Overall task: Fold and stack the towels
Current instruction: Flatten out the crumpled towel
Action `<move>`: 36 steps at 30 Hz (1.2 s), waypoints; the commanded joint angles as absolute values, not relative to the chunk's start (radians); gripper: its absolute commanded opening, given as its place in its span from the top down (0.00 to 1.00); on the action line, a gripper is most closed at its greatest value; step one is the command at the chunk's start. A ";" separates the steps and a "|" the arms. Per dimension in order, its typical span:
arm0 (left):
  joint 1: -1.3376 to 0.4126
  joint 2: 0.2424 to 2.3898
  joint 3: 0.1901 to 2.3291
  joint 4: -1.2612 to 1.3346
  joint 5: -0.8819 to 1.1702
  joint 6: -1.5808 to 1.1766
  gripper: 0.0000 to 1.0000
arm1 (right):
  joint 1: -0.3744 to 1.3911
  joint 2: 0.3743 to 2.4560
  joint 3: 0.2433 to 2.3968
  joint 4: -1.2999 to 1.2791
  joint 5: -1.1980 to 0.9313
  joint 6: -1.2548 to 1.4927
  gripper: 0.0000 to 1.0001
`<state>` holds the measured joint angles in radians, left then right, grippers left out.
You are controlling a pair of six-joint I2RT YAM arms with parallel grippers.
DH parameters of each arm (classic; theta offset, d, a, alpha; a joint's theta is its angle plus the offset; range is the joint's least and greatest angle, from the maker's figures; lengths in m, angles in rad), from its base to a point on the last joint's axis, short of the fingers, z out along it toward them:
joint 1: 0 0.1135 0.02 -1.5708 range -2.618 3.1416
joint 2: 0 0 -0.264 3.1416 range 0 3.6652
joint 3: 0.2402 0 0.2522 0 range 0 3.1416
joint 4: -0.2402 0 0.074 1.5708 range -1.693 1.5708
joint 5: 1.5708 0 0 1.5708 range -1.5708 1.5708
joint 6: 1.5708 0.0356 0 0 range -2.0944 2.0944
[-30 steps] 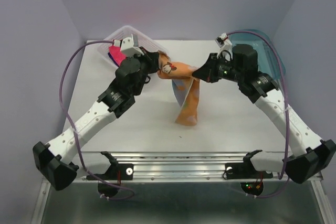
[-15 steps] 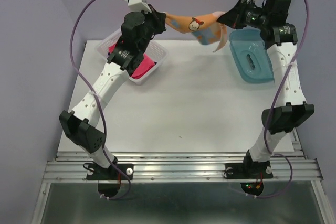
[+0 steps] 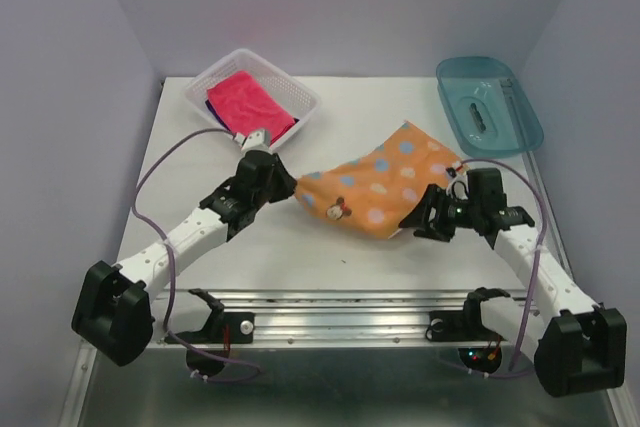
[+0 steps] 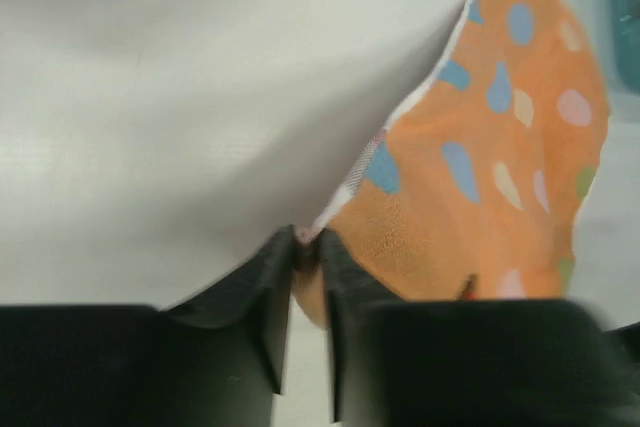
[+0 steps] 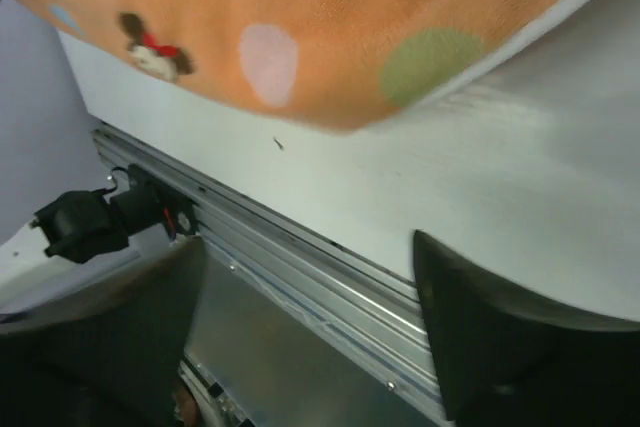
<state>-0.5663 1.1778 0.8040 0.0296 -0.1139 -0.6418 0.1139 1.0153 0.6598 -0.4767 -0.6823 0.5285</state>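
Note:
The orange spotted towel [image 3: 385,182] is spread out low over the table, with its cartoon print [image 3: 340,209] near the front edge. My left gripper [image 3: 291,188] is shut on its left corner, and the left wrist view shows that corner of the towel [image 4: 480,197] pinched between the tips of the left gripper [image 4: 308,247]. My right gripper [image 3: 418,222] stands open just off the towel's near right corner, holding nothing. In the right wrist view the right gripper [image 5: 307,242] has its jaws wide apart, below the towel [image 5: 300,27]. The pink-red towel [image 3: 250,102] lies in the white basket [image 3: 300,97].
A teal tray [image 3: 520,112] sits at the back right of the table. The metal rail [image 3: 340,302] runs along the table's near edge, just in front of both grippers. A dark cloth edge [image 3: 212,107] shows under the pink-red towel.
Both arms came down from high at the back toward the table, bringing the orange towel from stretched in the air to spread out low over the table. The right gripper opened and let go of its corner.

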 commanded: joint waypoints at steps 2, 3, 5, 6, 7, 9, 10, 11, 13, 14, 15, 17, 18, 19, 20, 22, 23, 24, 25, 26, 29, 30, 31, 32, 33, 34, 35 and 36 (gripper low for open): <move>-0.572 1.088 0.724 -0.199 -0.182 -0.781 0.44 | 0.120 0.822 0.635 -0.632 -0.594 0.577 0.00; -0.589 1.083 0.718 -0.219 -0.189 -0.787 0.24 | 0.120 0.821 0.672 -0.652 -0.580 0.568 0.00; -0.603 1.060 0.695 -0.247 -0.207 -0.799 0.01 | 0.120 0.821 0.707 -0.701 -0.514 0.542 0.00; -0.607 1.039 0.690 -0.255 -0.215 -0.807 0.01 | 0.120 0.822 0.731 -0.709 -0.482 0.529 0.00; -0.607 1.028 0.684 -0.259 -0.227 -0.813 0.01 | 0.118 0.825 0.739 -0.701 -0.419 0.525 0.00; -0.609 1.013 0.687 -0.255 -0.236 -0.813 0.01 | 0.120 0.850 0.749 -0.675 -0.388 0.514 0.00; -0.611 1.012 0.698 -0.241 -0.227 -0.789 0.01 | 0.120 0.862 0.746 -0.634 -0.388 0.512 0.00; -0.614 1.014 0.701 -0.227 -0.215 -0.775 0.01 | 0.118 0.876 0.742 -0.611 -0.388 0.511 0.00; -0.626 1.041 0.715 -0.181 -0.193 -0.749 0.01 | 0.120 0.929 0.741 -0.542 -0.347 0.511 0.00; -0.630 1.060 0.725 -0.173 -0.189 -0.736 0.01 | 0.118 0.949 0.747 -0.525 -0.328 0.511 0.00; -0.635 1.081 0.741 -0.166 -0.184 -0.707 0.01 | 0.118 0.969 0.755 -0.511 -0.305 0.506 0.00; -0.660 1.155 0.793 -0.132 -0.173 -0.676 0.01 | 0.120 1.037 0.768 -0.448 -0.243 0.514 0.00; -0.669 1.210 0.814 -0.118 -0.160 -0.649 0.01 | 0.120 1.067 0.773 -0.422 -0.245 0.505 0.00; -0.679 1.236 0.851 -0.073 -0.144 -0.631 0.01 | 0.118 1.097 0.776 -0.379 -0.248 0.503 0.00; -0.692 1.265 0.864 -0.043 -0.127 -0.599 0.01 | 0.118 1.167 0.791 -0.362 -0.249 0.502 0.00; -0.695 1.362 0.905 -0.006 -0.069 -0.580 0.01 | 0.124 1.233 0.814 -0.333 -0.217 0.491 0.00; -0.695 1.396 0.919 -0.006 -0.052 -0.572 0.01 | 0.124 1.270 0.822 -0.318 -0.197 0.488 0.00; -0.695 1.426 0.928 -0.006 -0.045 -0.574 0.01 | 0.129 1.323 0.839 -0.313 -0.172 0.492 0.00; -0.696 1.483 0.936 -0.006 -0.031 -0.581 0.01 | 0.132 1.353 0.851 -0.317 -0.154 0.497 0.00; -0.696 1.506 0.931 -0.006 -0.020 -0.587 0.01 | 0.152 1.374 0.857 -0.305 -0.137 0.488 0.00; -0.709 1.558 0.879 0.017 -0.006 -0.621 0.01 | 0.227 1.454 0.888 -0.324 -0.087 0.450 0.00; -0.715 1.559 0.858 0.018 -0.005 -0.629 0.01 | 0.248 1.475 0.896 -0.327 -0.080 0.437 0.00; -0.722 1.548 0.835 0.021 -0.005 -0.638 0.01 | 0.268 1.505 0.894 -0.324 -0.068 0.430 0.00; -0.738 1.539 0.789 0.023 -0.005 -0.658 0.01 | 0.302 1.520 0.893 -0.319 -0.060 0.428 0.00; -0.748 1.526 0.764 0.025 -0.005 -0.664 0.01 | 0.316 1.531 0.890 -0.318 -0.063 0.428 0.00; -0.758 1.497 0.743 0.025 0.026 -0.675 0.01 | 0.345 1.546 0.885 -0.314 -0.064 0.434 0.00; -0.778 1.482 0.697 0.020 0.031 -0.686 0.01 | 0.359 1.549 0.865 -0.304 -0.064 0.434 0.00; -0.788 1.442 0.672 0.021 0.047 -0.712 0.01 | 0.383 1.552 0.856 -0.293 -0.067 0.440 0.00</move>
